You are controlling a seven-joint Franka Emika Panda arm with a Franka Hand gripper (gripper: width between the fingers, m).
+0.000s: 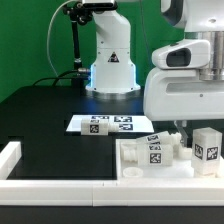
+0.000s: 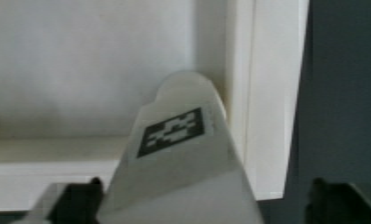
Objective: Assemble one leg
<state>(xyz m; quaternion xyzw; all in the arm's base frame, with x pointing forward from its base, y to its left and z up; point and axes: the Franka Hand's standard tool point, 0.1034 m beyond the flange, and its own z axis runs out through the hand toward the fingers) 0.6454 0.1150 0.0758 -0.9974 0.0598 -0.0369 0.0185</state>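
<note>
The claw (image 2: 185, 192) is open around the leg (image 2: 185, 150): in the wrist view the tagged white peg stands between the two dark fingers (image 2: 75, 198), which do not touch its sides. Beyond the peg a white wall (image 2: 262, 60) is very near. In the exterior view the claw itself is partly visible below the arm's white body, at about 4 o'clock of the picture, partly hidden behind the big white block (image 1: 150, 152). The marker board (image 1: 100, 124) lies on the black worktop (image 1: 45, 110) toward 9 o'clock of the block. I judge the risk is this: the peg stands close to the wall, so once gripped it may strike the wall or jam, and a light grip could let it slip
</note>
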